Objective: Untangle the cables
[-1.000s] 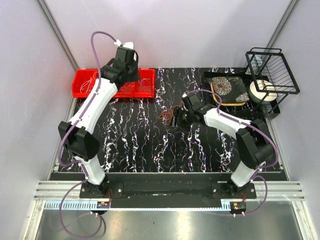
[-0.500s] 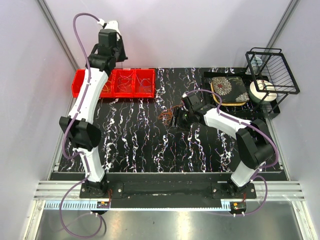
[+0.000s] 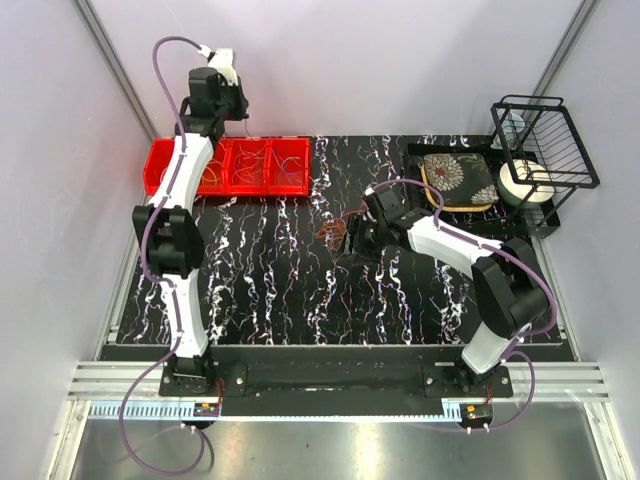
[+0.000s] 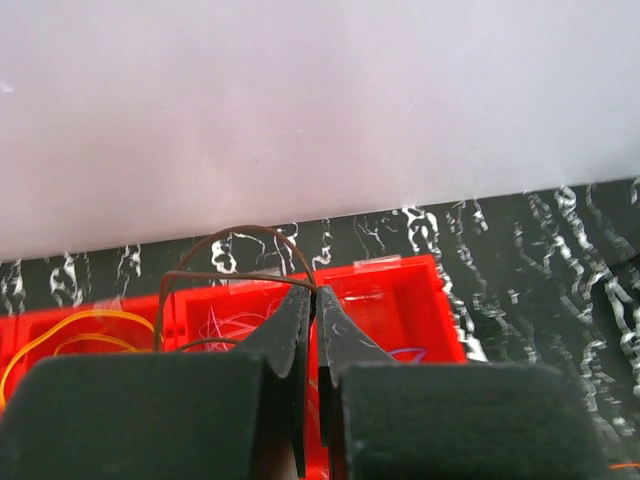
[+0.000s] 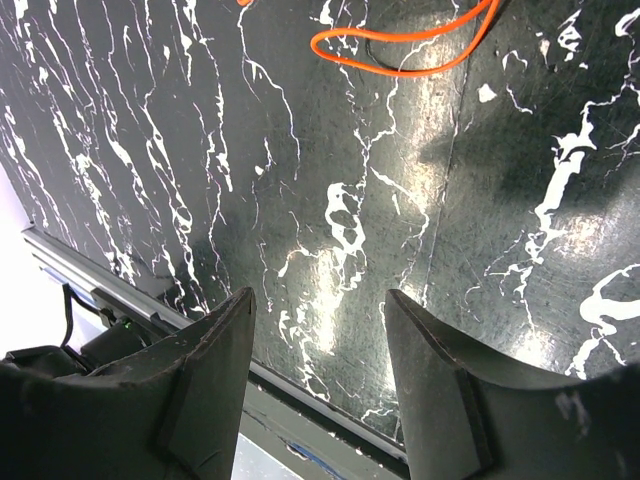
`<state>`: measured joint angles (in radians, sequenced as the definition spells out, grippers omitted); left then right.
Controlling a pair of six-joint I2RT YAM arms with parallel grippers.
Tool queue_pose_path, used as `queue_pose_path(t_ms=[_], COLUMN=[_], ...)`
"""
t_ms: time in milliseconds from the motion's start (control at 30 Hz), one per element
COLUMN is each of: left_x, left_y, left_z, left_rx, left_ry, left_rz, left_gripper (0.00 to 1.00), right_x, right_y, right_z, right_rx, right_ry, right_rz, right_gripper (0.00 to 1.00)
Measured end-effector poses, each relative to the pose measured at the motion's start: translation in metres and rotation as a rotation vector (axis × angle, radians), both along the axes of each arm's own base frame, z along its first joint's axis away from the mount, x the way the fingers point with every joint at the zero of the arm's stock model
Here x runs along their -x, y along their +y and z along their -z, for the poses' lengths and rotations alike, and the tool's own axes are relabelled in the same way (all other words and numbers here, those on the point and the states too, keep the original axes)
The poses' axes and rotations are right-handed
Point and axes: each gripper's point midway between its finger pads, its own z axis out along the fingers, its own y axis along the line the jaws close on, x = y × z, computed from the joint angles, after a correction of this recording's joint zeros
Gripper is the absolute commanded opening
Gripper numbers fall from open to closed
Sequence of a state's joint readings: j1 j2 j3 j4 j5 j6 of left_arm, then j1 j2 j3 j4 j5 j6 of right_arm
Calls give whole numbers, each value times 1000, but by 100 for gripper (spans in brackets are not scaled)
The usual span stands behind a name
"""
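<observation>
My left gripper is shut on a thin brown cable, which arcs up to the left of its tips. It hangs above the red bin, whose compartments hold a yellow cable, pale wires and a blue cable. From above, the left gripper is raised over the bin's back edge. A small tangle of cables lies mid-table, just left of my right gripper. The right gripper is open with nothing in it, low over the table, an orange cable ahead of it.
A black wire rack stands at the back right, with a white roll under it and a floral pad beside it. The back wall rises right behind the red bin.
The left arm has swung left and back from above the bin's middle and straightened up, still shut on the brown cable. The right arm has not moved.
</observation>
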<state>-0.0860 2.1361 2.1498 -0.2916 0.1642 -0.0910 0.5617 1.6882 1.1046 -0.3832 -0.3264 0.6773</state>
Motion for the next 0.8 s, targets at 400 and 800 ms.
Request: queue_pose_path(t_ms=[400,800], left_x=[-14,13], left_y=[-28,-28], left_z=[80,164], left_rx=[-8,66], left_ry=[71,247], left_rz=[188,193], left_gripper=[0,0], right_x=[4,5], right_y=[-3,-2], right_z=[4,4], right_rx=[11,6], right_ry=[11,14], right_rz=[-6,-9], right_gripper=[61,60])
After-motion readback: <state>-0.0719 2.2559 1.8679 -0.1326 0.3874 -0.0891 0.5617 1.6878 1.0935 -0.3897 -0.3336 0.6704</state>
